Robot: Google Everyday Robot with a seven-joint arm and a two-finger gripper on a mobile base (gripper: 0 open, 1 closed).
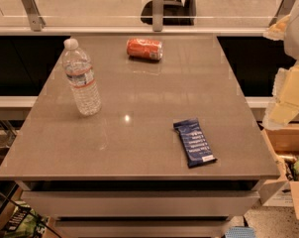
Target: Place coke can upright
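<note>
The coke can (145,49), orange-red with silver ends, lies on its side near the far edge of the grey table (139,108), its length running left to right. My gripper (286,95), white and pale yellow, hangs at the right edge of the view. It is beyond the table's right side and well apart from the can. It holds nothing that I can see.
A clear water bottle (81,78) with a white cap stands upright at the table's left. A blue snack bar (194,142) lies flat at the front right. A cardboard box (288,152) sits on the floor to the right. A glass railing (90,9) runs behind the table.
</note>
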